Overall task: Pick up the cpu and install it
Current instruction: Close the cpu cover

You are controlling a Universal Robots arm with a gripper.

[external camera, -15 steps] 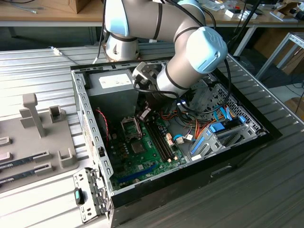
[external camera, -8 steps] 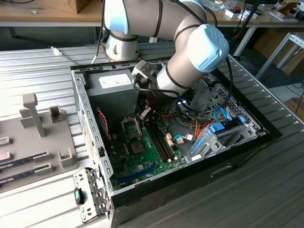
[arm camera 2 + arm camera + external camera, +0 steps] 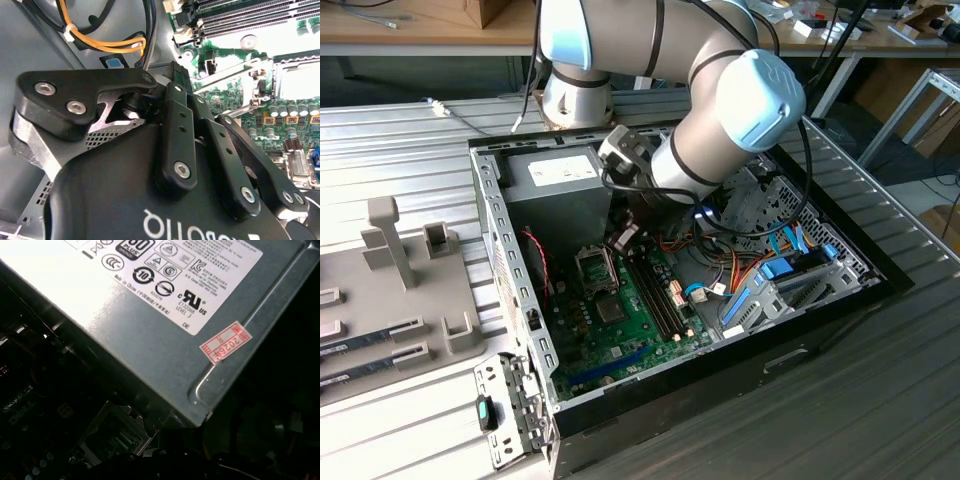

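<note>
Claw [image 3: 624, 238] near socket [image 3: 595, 268], beside power supply [image 3: 558, 195]; its grip shut

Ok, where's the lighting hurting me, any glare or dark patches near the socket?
Second wrist view: glare blows the cpu socket out to white. First wrist view: bright glare on the power supply, deep shadow beyond its edge. Exterior view: uneven light over the open computer case, dark shadow under the arm, no harsh glare.
</note>
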